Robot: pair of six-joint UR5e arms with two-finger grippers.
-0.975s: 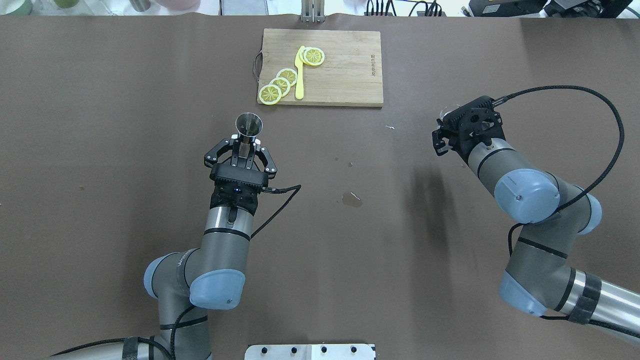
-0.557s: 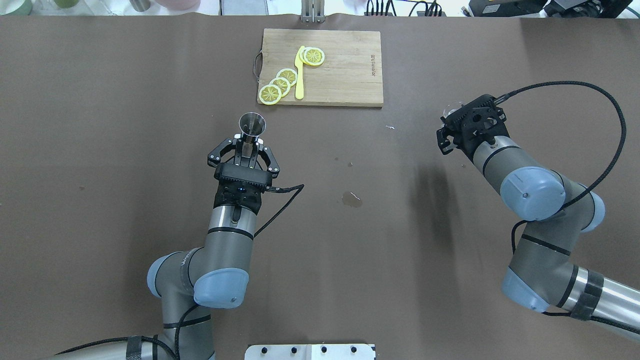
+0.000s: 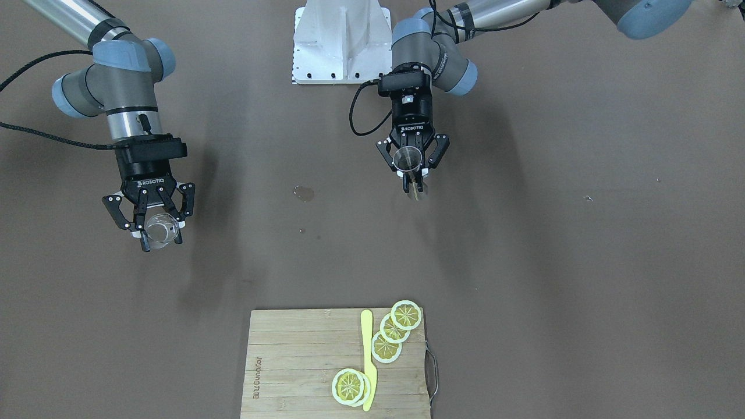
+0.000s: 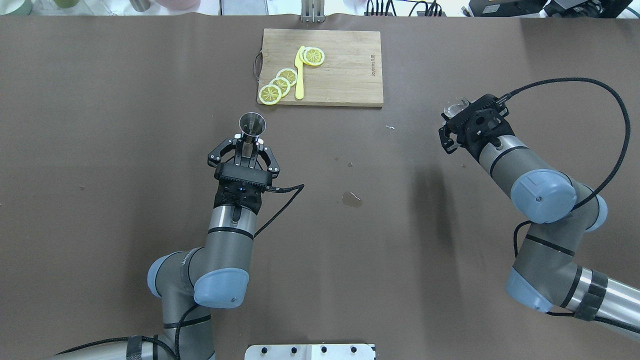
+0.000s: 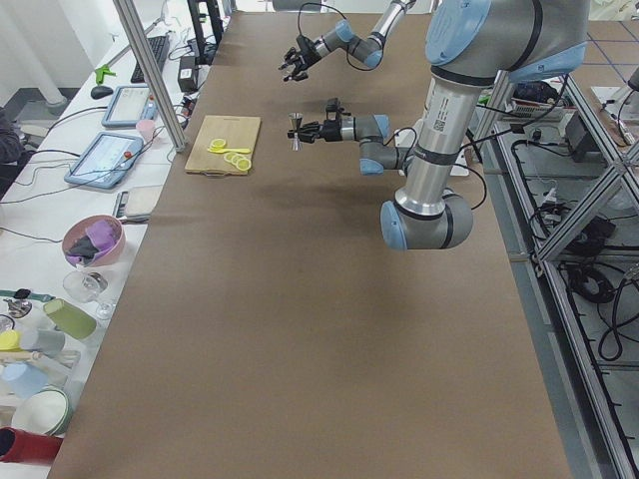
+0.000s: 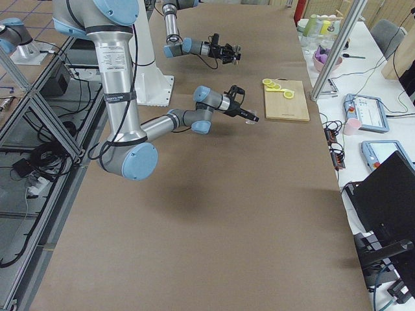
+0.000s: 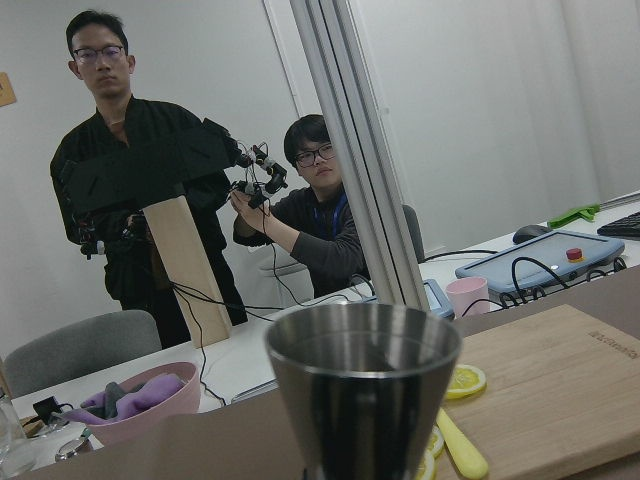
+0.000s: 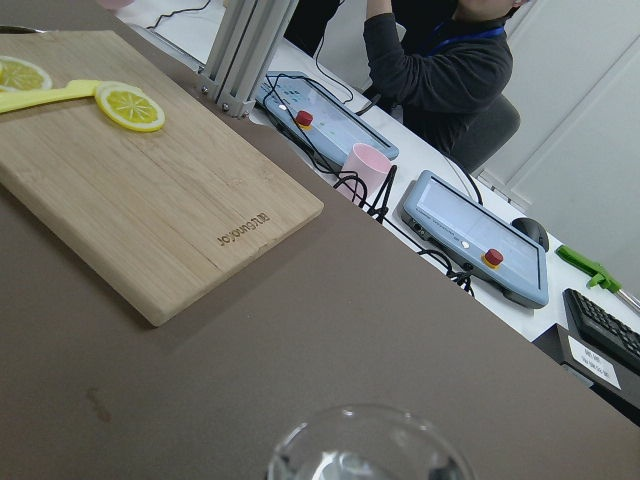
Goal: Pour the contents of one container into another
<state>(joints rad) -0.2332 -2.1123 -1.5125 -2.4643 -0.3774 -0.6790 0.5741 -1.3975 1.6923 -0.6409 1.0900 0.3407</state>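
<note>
**Front-facing view.** Middle left: right gripper (image 3: 161,237), fingers drawn in about halfway and clamped on a small clear round glass cup (image 3: 161,227). The cup sits between the fingertips, mouth up toward the camera. Upper centre: left gripper (image 3: 410,174), fingers pulled in narrow on the waist of a small grey steel hourglass-shaped jigger (image 3: 407,157). The upper cone's round mouth shows above the fingers and the lower cone pokes out below them. The two vessels are well apart. On the brown table (image 3: 582,279) a small wet patch (image 3: 304,193) lies between the arms. Bottom centre: wooden cutting board (image 3: 291,361) with lemon slices (image 3: 405,315) and a yellow plastic knife (image 3: 367,349).

**Overhead view.** Centre left: jigger pinched at its waist, its open mouth just past the left fingertips. Upper right: only the cup's edge peeks out beyond the right gripper's black body.

**Left side view.** Upper middle: jigger upright at the tip of the near arm's level gripper. Cup too small to make out.

**Right side view.** Both vessels too small to read.

**Left wrist view.** Jigger's upper cone fills bottom centre, rim level. Fingers out of frame.

**Right wrist view.** Cup's rim at bottom edge, centre. Fingers not in frame. Board at upper left.
</note>
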